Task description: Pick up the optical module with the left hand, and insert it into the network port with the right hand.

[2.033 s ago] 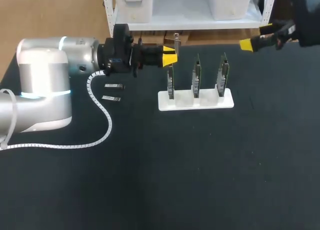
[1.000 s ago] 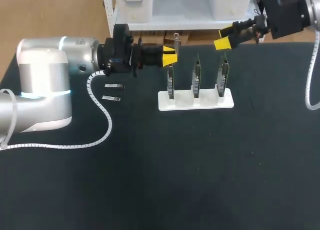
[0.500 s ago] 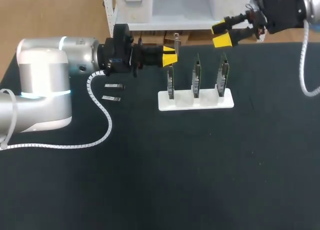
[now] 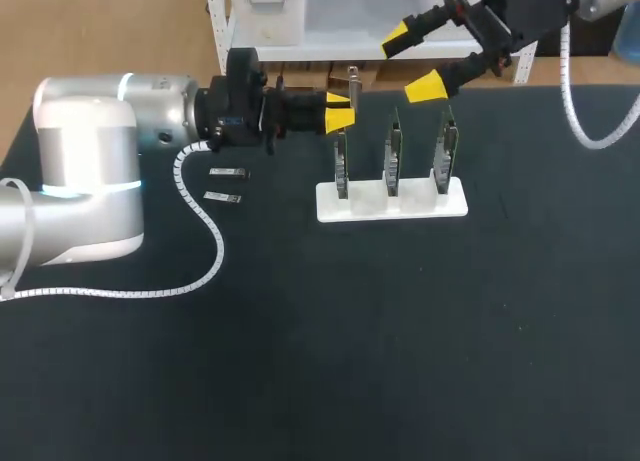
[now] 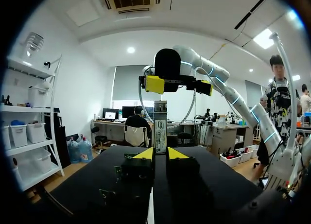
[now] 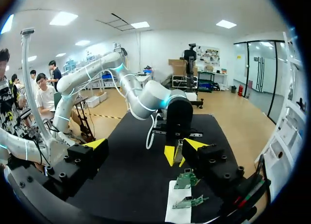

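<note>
Holding the optical module [image 4: 352,84] upright, the left end effector [image 4: 339,113] is clenched on it above the table [image 4: 400,331], just beside the leftmost of three cards [image 4: 392,146] in the white stand [image 4: 392,205], so pickup looks done. The right end effector [image 4: 411,61] hangs released, fingers wide apart, near the module but not touching. Handover grasp and insertion are left by my read, and the network port is too small to make out. Two spare modules [image 4: 228,171] lie on the table by the left arm.
</note>
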Available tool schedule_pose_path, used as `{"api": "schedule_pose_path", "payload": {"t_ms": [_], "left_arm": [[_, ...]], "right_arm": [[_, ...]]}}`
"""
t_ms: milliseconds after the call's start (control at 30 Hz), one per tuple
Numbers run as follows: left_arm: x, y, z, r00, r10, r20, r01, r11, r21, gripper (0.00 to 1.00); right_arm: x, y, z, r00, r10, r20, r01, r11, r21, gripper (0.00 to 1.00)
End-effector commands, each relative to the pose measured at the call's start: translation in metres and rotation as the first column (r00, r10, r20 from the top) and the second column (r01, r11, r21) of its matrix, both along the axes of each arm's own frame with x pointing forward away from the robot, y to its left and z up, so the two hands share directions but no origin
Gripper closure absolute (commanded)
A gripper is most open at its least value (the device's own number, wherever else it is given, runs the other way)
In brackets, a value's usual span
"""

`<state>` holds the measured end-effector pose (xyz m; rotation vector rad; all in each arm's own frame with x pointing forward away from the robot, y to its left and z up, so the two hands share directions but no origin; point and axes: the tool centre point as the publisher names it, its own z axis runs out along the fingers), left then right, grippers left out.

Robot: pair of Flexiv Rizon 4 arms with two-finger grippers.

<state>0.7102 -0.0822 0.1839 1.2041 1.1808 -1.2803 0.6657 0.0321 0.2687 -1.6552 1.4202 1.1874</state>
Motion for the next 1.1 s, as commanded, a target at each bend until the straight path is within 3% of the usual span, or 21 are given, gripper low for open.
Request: {"api": "schedule_pose_path", "payload": {"t_ms": [33, 200, 400, 1100], "left_arm": [[-0.001, 0.0, 0.0, 1.0, 0.004, 0.0, -0.004, 1.0, 0.0, 1.0], [-0.001, 0.0, 0.0, 1.0, 0.004, 0.0, -0.004, 1.0, 0.0, 1.0], [-0.001, 0.0, 0.0, 1.0, 0.004, 0.0, -0.004, 1.0, 0.0, 1.0], [-0.001, 0.0, 0.0, 1.0, 0.004, 0.0, -0.004, 1.0, 0.0, 1.0]], "right_arm": [[0.002, 0.017, -0.007, 1.0, 0.005, -0.019, -0.004, 1.0, 0.023, 0.0], [-0.003, 0.029, -0.008, 0.999, -0.03, 0.02, 0.03, 0.999, 0.018, 0.0], [0.004, 0.033, -0.001, 0.998, -0.044, 0.051, 0.043, 0.999, 0.029, 0.0], [0.065, 0.049, -0.012, 0.999, 0.0, 0.043, 0.0, 1.0, -0.013, 0.0]]}}
